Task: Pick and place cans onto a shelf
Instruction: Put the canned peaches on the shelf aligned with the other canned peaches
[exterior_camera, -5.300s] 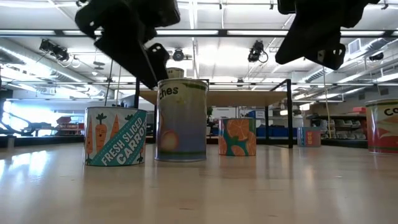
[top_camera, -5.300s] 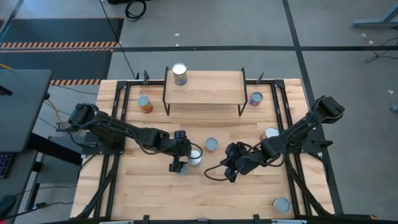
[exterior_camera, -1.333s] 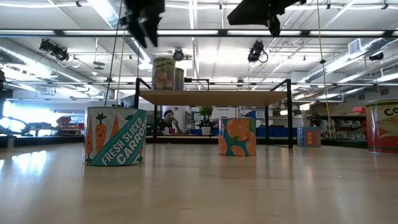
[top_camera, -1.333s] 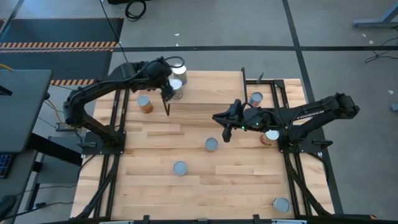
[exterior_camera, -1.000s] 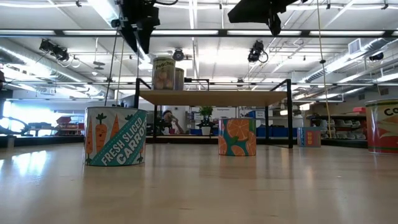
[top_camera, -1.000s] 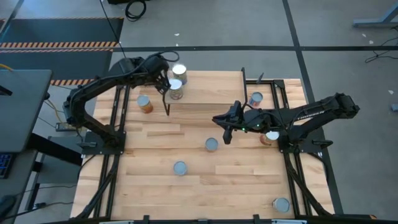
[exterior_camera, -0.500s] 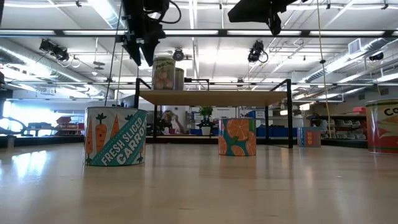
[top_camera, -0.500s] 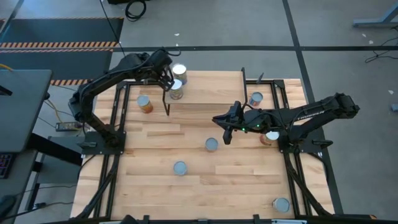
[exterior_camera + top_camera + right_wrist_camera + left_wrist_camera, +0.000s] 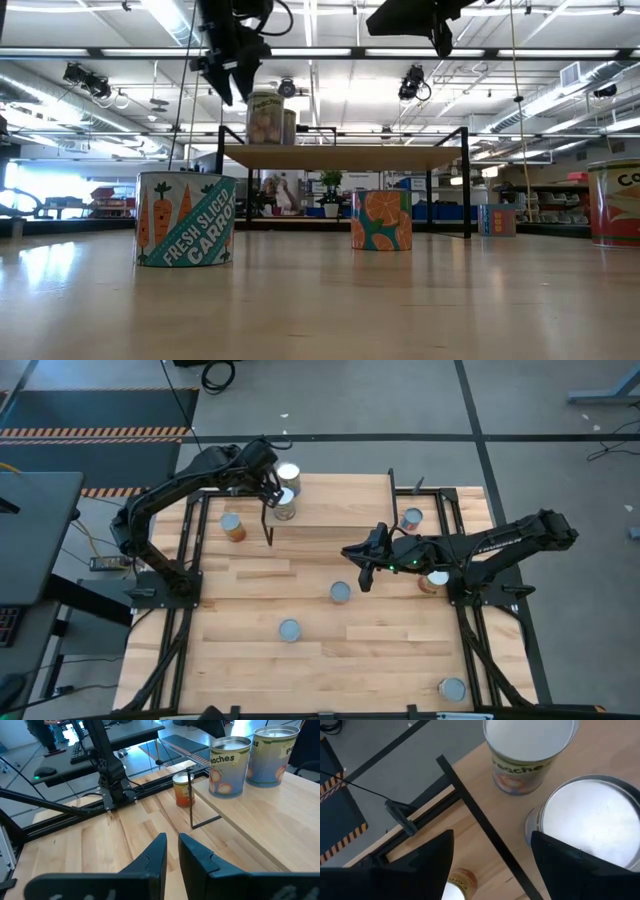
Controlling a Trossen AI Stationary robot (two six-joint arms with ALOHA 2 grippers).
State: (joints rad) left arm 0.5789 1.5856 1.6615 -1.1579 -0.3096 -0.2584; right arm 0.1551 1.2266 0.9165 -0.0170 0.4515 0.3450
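Two cans stand upright on the left end of the shelf (image 9: 335, 502): one at the far corner (image 9: 288, 474) and one nearer (image 9: 284, 501). In the left wrist view they are the peaches can (image 9: 530, 747) and a silvery-topped can (image 9: 590, 820). My left gripper (image 9: 268, 484) is open and empty above the shelf's left edge, beside these cans (image 9: 490, 865). My right gripper (image 9: 360, 568) is shut and empty over the table's middle (image 9: 171, 852). Several more cans stand on the table, among them an orange one (image 9: 232, 526) and two with silvery tops (image 9: 340, 592) (image 9: 290, 630).
Other cans stand at the right, one beside the shelf (image 9: 412, 518), one by my right arm (image 9: 436, 577) and one at the near right corner (image 9: 452, 688). The low view shows a carrots can (image 9: 186, 220) and an orange-patterned can (image 9: 382, 220). Black frame rails run along both table sides.
My left gripper has moved a long way toward the table's far edge beside the two cans on the shelf, staying open. The cans stand still on the shelf.
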